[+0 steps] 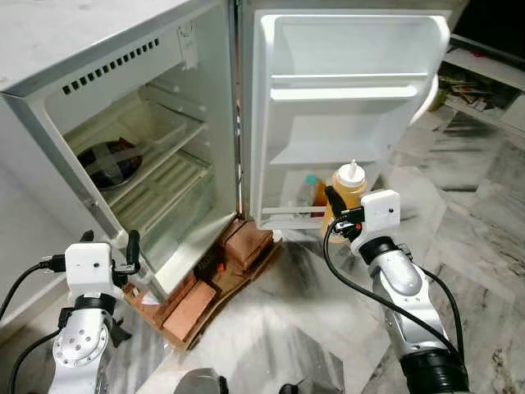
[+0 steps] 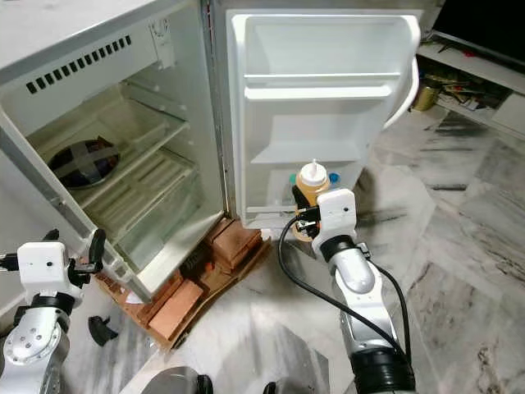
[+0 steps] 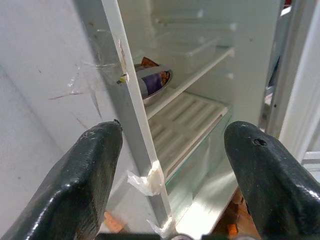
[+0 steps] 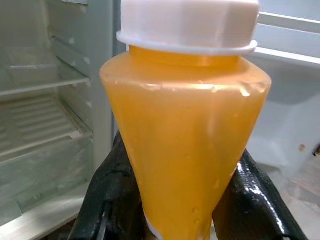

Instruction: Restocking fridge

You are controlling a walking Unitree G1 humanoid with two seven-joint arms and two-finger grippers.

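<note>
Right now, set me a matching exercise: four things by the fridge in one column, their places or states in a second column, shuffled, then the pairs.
Things:
1. orange sauce bottle
2. left hand
3. bricks
4. foil-covered bowl

Places or states:
A. open, at the fridge body's front edge
B. on a shelf inside the fridge
C. gripped by the right hand, in front of the door's bottom rack
D. on the floor under the fridge

Pairs: 1-C, 2-A, 3-D, 4-B
</note>
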